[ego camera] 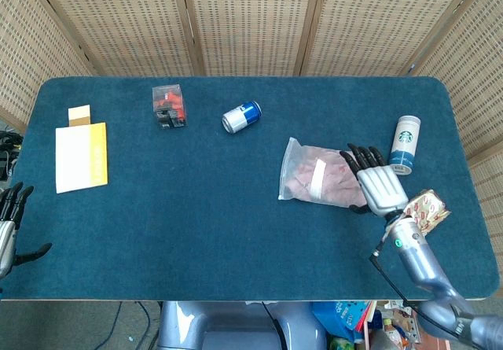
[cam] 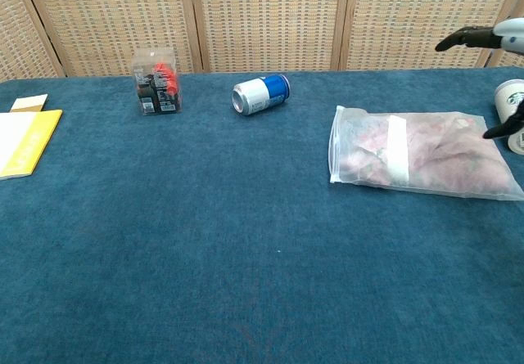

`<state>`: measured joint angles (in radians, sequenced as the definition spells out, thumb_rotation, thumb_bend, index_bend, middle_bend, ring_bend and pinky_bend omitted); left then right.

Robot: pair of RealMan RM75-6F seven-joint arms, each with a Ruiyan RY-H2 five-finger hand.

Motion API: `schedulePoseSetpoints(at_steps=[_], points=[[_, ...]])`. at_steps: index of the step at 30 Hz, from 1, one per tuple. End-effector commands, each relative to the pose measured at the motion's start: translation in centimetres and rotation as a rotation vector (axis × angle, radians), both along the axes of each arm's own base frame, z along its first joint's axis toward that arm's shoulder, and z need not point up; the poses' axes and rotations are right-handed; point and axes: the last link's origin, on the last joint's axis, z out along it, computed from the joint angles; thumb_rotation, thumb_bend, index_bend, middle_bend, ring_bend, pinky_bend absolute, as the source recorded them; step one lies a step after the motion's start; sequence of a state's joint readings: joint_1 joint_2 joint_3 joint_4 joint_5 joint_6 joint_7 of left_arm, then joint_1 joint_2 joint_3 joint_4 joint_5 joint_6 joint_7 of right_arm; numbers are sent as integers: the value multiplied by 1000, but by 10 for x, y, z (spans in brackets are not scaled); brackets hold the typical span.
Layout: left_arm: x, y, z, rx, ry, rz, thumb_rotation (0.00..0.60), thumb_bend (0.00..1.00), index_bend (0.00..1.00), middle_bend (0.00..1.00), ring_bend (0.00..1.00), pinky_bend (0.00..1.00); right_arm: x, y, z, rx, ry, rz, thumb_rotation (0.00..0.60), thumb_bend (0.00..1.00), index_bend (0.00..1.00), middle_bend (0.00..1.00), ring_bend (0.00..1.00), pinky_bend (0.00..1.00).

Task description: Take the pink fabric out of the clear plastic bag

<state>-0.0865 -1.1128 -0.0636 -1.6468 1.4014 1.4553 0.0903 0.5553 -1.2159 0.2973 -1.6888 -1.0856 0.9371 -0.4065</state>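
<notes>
A clear plastic bag (ego camera: 314, 175) (cam: 409, 153) with pink fabric (ego camera: 302, 178) (cam: 434, 147) inside lies flat on the blue table, right of centre. My right hand (ego camera: 376, 183) (cam: 495, 41) hovers over the bag's right end, fingers spread, holding nothing. In the chest view only its fingertips show at the right edge, above the bag. My left hand (ego camera: 8, 224) sits at the near left table edge, fingers apart and empty, far from the bag.
A white Starbucks cup (ego camera: 405, 144) lies right of the bag. A patterned wrapped packet (ego camera: 427, 211) lies near the right front edge. A blue can (ego camera: 240, 116) lies on its side, with a clear box (ego camera: 169, 106) and a yellow-white booklet (ego camera: 80, 156) further left.
</notes>
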Motion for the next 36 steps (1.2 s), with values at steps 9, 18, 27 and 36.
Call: schedulePoseSetpoints(at_steps=[9,18,27,36], points=[[-5,6,-1,-9,-7,26,600,109,0,0,0,0,10,-55,-63,134,69,-210,600,0,0,0,0,0],[-7,9,-3,-16,-1,36,600,109,0,0,0,0,14,-62,-95,141,144,-245,600,0,0,0,0,0],[-8,10,-3,-14,-2,40,600,108,0,0,0,0,-3,-69,-104,92,212,-302,600,0,0,0,0,15],[-7,10,-4,-19,-4,36,600,109,0,0,0,0,-18,-72,-113,48,248,-294,600,7,157,364,360,546]])
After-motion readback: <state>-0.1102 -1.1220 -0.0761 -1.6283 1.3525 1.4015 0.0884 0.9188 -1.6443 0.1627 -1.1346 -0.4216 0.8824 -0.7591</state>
